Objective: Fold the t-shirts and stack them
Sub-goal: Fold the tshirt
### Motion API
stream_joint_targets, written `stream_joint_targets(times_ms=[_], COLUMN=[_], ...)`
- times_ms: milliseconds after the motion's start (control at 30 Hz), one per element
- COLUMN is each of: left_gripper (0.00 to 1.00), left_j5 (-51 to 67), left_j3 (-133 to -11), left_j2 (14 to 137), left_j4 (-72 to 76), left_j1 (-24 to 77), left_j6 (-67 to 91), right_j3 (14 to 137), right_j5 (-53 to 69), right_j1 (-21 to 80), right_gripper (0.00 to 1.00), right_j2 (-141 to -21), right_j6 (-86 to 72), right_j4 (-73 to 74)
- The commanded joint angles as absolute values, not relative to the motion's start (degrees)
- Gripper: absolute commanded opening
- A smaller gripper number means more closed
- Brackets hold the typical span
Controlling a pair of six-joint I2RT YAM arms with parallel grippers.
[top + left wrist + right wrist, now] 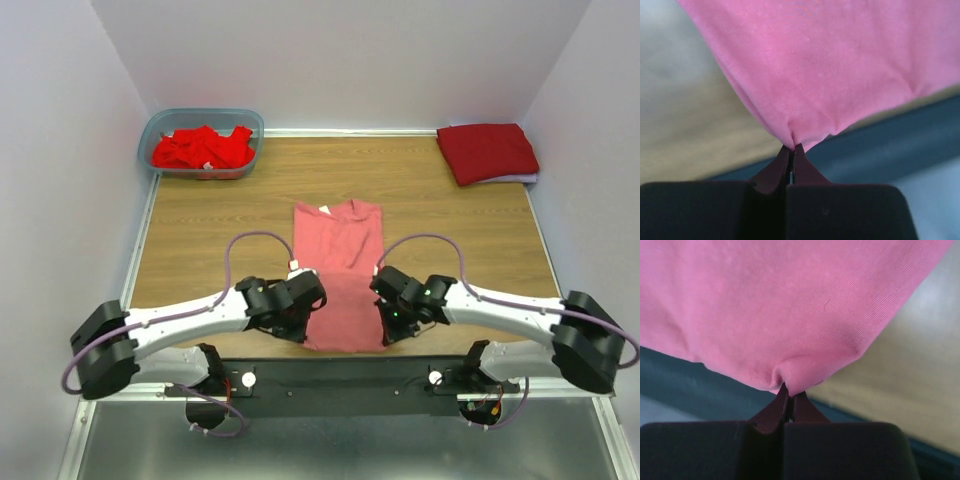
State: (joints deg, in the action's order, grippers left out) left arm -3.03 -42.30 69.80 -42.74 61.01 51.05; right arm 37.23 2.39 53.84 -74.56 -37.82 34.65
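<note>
At our left gripper (792, 148) the jaws are pressed together on a small pucker of the salmon-pink t-shirt (830, 65). Our right gripper (788, 389) pinches the same cloth the same way, one gripper at each near corner of the hem. From those two pinches the shirt runs away from us down the middle of the table (200, 230). It lies as a narrow strip with no sleeves sticking out, its collar and white label (323, 210) at the far end.

We judge that the side folds are done and the lengthwise fold is in hand. The next move calls for both arms to carry the hem together toward the collar, level and at one pace, so the edge lands square.

Only the wrist views show the grip itself and the cloth bunching at the tips. Only the overhead view shows the rest: loose red tees (200, 150) heaped in the plastic tub (160, 125) at the far left, and a folded crimson tee (487, 152) at the far right, probably the start of the stack.
</note>
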Motion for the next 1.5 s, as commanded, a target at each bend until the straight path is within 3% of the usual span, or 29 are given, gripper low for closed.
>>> stream_joint_targets(times_ms=[0, 133, 367, 700, 1467], left_gripper=[0.0, 0.0, 0.0, 0.0, 0.0], left_j5=[8.4, 7.3, 4.7, 3.6, 10.9], left_j3=[-38.5, -40.4, -48.8, -58.6, -62.6], left_j2=[62.9, 59.2, 62.0, 67.2, 79.7], left_j4=[-45.5, -45.6, -45.7, -44.2, -33.4], left_j1=[64.3, 63.7, 50.4, 39.6, 24.9], left_j6=[58.1, 55.8, 44.3, 32.6, 22.8], right_j3=[35.8, 41.2, 59.0, 73.8, 96.4], right_j5=[7.1, 5.1, -11.6, -9.4, -4.1], right_j1=[56.7, 56.6, 52.2, 36.7, 26.2], right_gripper=[0.0, 0.0, 0.0, 0.0, 0.0], right_j2=[-65.9, -65.0, -72.7, -79.1, -101.9], right_j6=[-44.0, -43.2, -35.0, -23.4, -12.4], right_j4=[47.7, 54.3, 66.0, 65.8, 62.5])
